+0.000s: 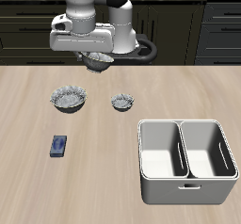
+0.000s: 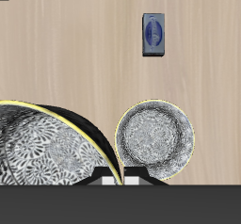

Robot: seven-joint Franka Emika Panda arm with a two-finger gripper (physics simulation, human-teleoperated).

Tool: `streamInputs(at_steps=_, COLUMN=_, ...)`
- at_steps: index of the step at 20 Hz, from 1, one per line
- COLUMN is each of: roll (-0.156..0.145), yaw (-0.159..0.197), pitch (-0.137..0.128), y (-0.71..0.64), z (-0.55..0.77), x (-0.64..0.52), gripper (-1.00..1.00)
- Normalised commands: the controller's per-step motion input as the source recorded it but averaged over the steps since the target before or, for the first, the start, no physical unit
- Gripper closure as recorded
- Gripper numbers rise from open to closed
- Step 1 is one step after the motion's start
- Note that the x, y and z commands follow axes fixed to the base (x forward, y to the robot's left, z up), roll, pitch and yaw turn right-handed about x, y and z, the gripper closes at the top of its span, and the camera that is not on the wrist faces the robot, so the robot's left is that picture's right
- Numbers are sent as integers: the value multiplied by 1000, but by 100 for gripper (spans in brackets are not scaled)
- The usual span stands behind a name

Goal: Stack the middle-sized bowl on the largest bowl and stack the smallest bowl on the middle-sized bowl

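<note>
Overhead, the gripper (image 1: 98,56) hangs above the back of the surface (image 1: 104,162), jaws closed on the rim of the middle-sized bowl (image 1: 97,64), which is lifted clear. Nearer the front, the largest bowl (image 1: 69,98) and the smallest bowl (image 1: 122,102) stand apart. A small blue object (image 1: 59,146) and a grey two-compartment bin (image 1: 179,186) lie nearer the front edge.

Seen from the wrist, the held middle-sized bowl (image 2: 47,152) looms close at the gripper (image 2: 122,178), beside the largest bowl (image 2: 155,138); the blue object (image 2: 155,35) lies beyond.
</note>
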Motion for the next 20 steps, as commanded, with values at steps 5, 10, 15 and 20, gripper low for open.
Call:
streamInputs(at_steps=5, roll=-3, yaw=1, pitch=-4, y=-333, z=15, x=-45, gripper=100)
streamInputs(at_steps=10, roll=3, yaw=-10, pitch=-9, y=-271, z=84, x=-24, gripper=100)
streamInputs(at_steps=15, roll=24, yaw=-10, pitch=-7, y=-120, z=83, x=-7, gripper=100)
streamInputs(at_steps=20, roll=0, yaw=0, pitch=-3, y=-283, z=62, x=54, gripper=100)
